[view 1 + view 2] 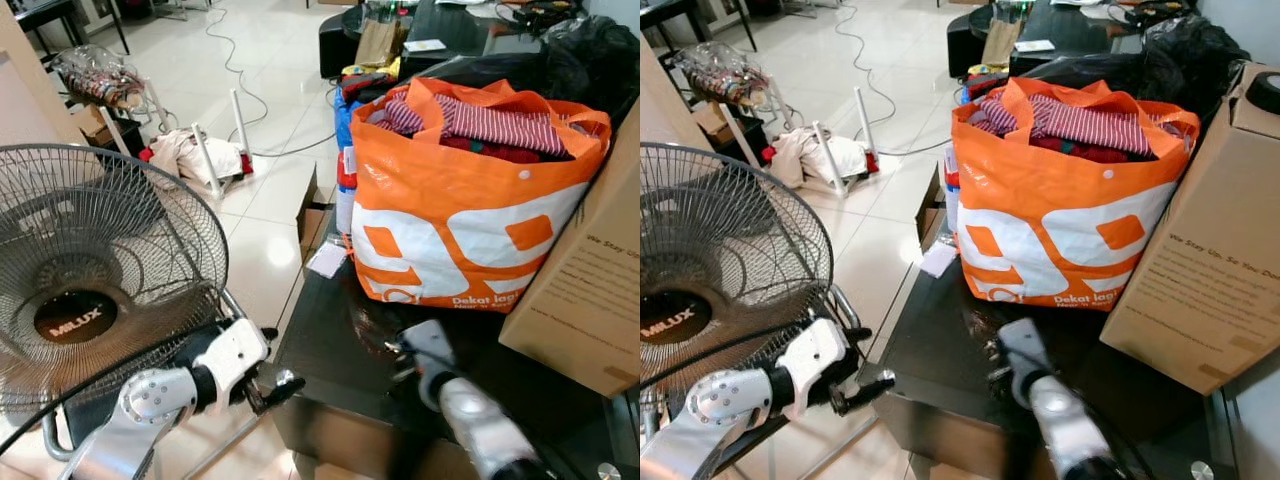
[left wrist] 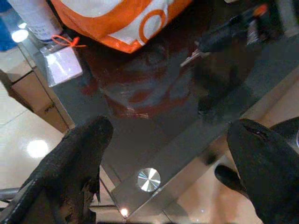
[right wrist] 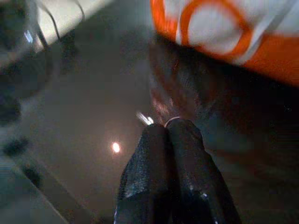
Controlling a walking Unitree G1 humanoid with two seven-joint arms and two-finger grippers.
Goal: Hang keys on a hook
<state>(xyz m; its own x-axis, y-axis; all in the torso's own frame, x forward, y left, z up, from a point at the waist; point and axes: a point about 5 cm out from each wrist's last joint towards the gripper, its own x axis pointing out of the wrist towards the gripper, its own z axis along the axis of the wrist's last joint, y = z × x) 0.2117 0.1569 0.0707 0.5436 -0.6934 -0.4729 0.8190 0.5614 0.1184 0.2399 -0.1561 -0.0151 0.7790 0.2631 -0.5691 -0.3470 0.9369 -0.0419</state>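
Already the keys [image 2: 192,57] are pinched at the tip of my right gripper [image 3: 169,128], whose two black fingers are pressed together on a small ring with a sliver of bright metal poking out beside it. They sit just over the dark glass table [image 1: 320,350], close in front of the orange shopping bag [image 1: 455,200] stuffed with striped clothes. To the bag's right a cardboard box [image 1: 585,290] leans against it. My left gripper [image 1: 268,388] hangs off the table's near corner, beside the Milux fan [image 1: 90,270], with its fingers [image 2: 77,163] spread wide and nothing between them. So the pickup looks done, as far as I can judge. What is left is the larger part: I see no hook anywhere here, so I must find one, carry the keys there and slip the ring over it.
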